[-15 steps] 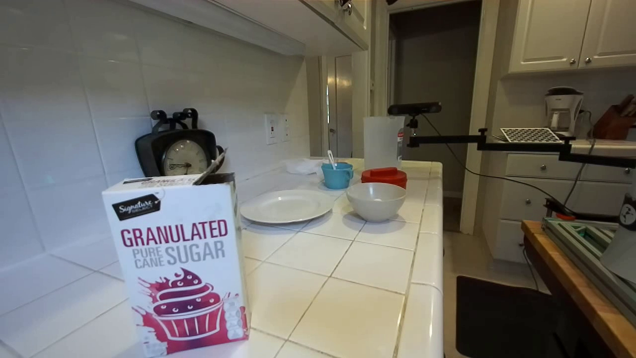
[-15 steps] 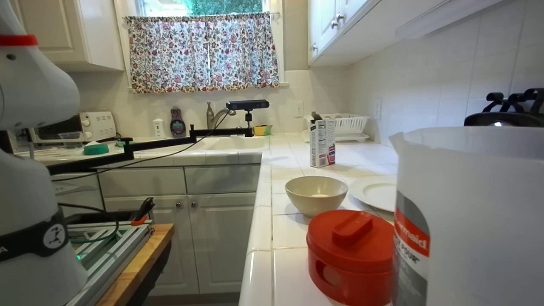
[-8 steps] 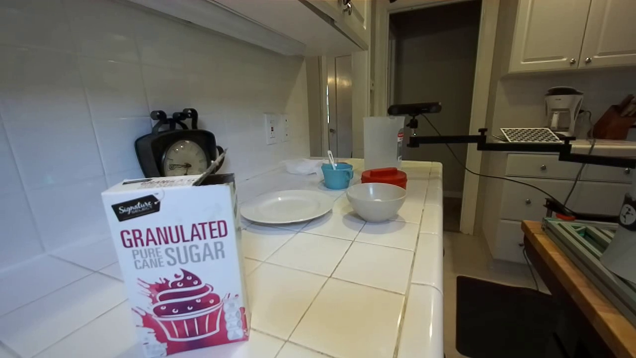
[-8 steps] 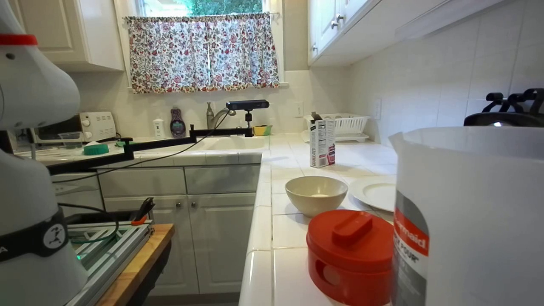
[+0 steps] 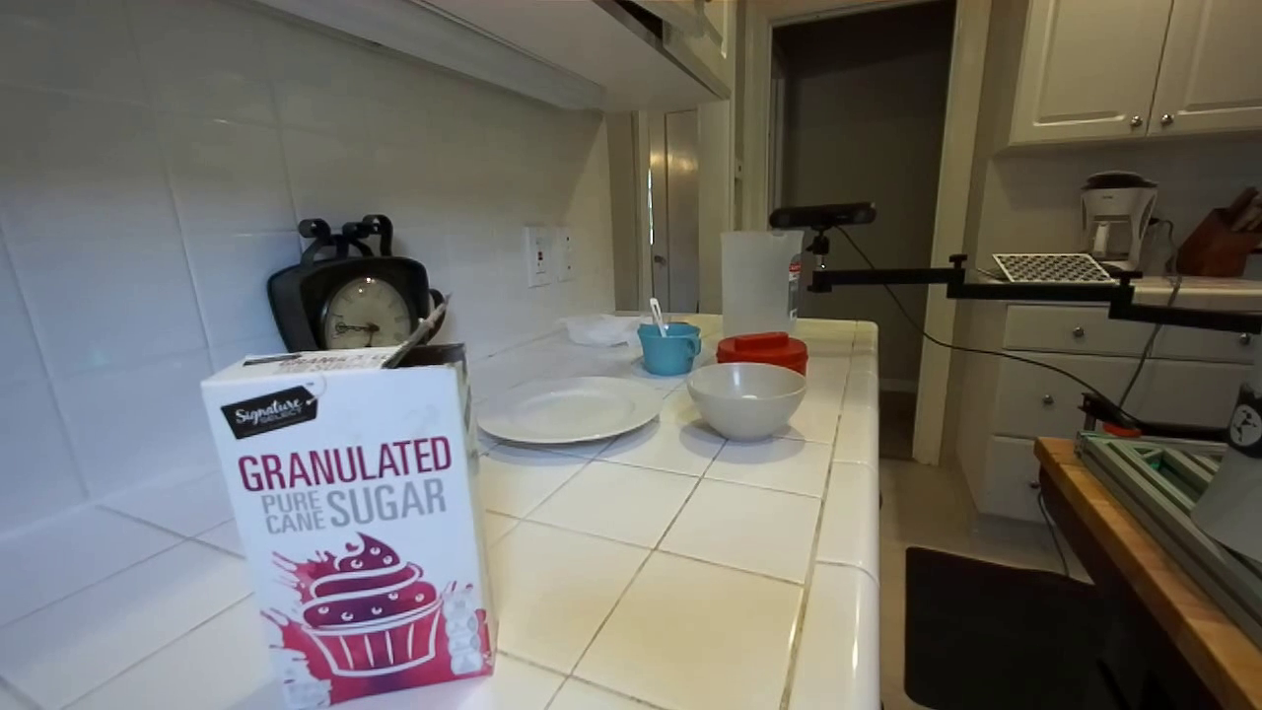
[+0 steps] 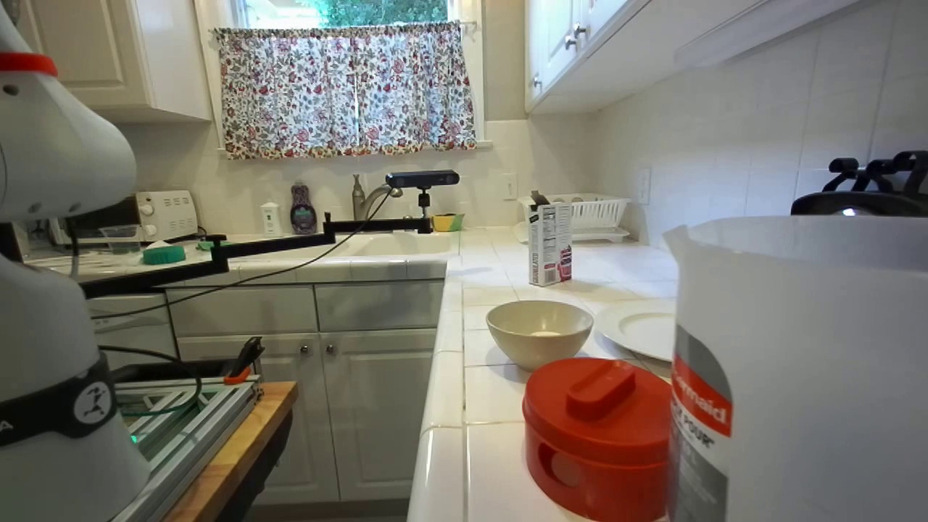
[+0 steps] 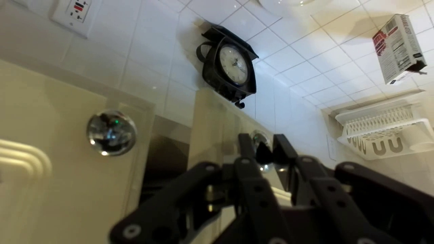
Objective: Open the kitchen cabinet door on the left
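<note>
Beside ajar cabinet door (image 7: 217, 125) | dark gap (image 7: 166, 157) at edge | fingers (image 7: 245, 145) clasp knob (image 7: 260, 137)

On your tiled counter (image 5: 690, 602), the sugar box (image 5: 365, 523) stands upright, top flap (image 5: 419, 330) raised. You have a white plate (image 5: 570, 409) and, just beside it, a bowl (image 5: 745, 402). A red lidded container (image 6: 598, 442) stands between that bowl and the translucent pitcher (image 6: 812, 377). A white utensil (image 5: 658, 315) leans in the blue cup (image 5: 667, 351). Also noted: black clock (image 7: 232, 66) by the tiled wall (image 5: 118, 256); white dish rack (image 6: 598, 214).
</note>
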You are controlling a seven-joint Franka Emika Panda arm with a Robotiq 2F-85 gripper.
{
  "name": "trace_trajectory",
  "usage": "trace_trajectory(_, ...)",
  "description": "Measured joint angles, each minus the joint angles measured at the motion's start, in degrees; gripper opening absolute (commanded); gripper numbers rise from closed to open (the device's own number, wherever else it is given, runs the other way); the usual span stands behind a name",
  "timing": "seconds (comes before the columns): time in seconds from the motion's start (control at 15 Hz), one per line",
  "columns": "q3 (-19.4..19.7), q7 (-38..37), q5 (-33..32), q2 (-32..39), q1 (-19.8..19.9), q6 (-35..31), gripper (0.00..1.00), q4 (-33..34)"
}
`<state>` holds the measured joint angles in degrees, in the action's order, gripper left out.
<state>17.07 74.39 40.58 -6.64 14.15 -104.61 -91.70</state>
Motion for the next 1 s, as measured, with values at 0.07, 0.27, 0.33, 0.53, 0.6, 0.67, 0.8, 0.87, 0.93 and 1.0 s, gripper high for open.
trace_trajectory(0.07,-0.2,-0.2,-1.0,-1.3,-0.1,-0.2,0.05,-1.2)
trace_trajectory(0.27,-0.8,-1.0,-4.0,-5.8,-0.6,-0.8,0.04,-5.1)
trace_trajectory(0.33,-1.2,-1.4,-5.3,-7.5,-0.7,-1.1,0.04,-6.6)
trace_trajectory(0.53,-2.6,-4.6,-9.9,-13.0,-1.2,-1.7,0.05,-11.0)
trace_trajectory(0.6,-3.1,-6.2,-11.6,-15.0,-1.4,-1.8,0.03,-12.5)
trace_trajectory(0.67,-3.7,-8.1,-13.3,-17.1,-1.7,-2.0,0.03,-14.1)
trace_trajectory(0.8,-5.0,-11.8,-16.4,-21.2,-2.2,-3.4,0.04,-17.5)
trace_trajectory(0.87,-5.6,-13.8,-17.8,-23.2,-2.4,-4.2,0.04,-19.2)
trace_trajectory(0.93,-6.3,-15.9,-19.3,-25.0,-2.7,-5.0,0.03,-20.7)
trace_trajectory(1.0,-7.1,-18.1,-20.9,-26.7,-2.9,-5.5,0.03,-22.1)
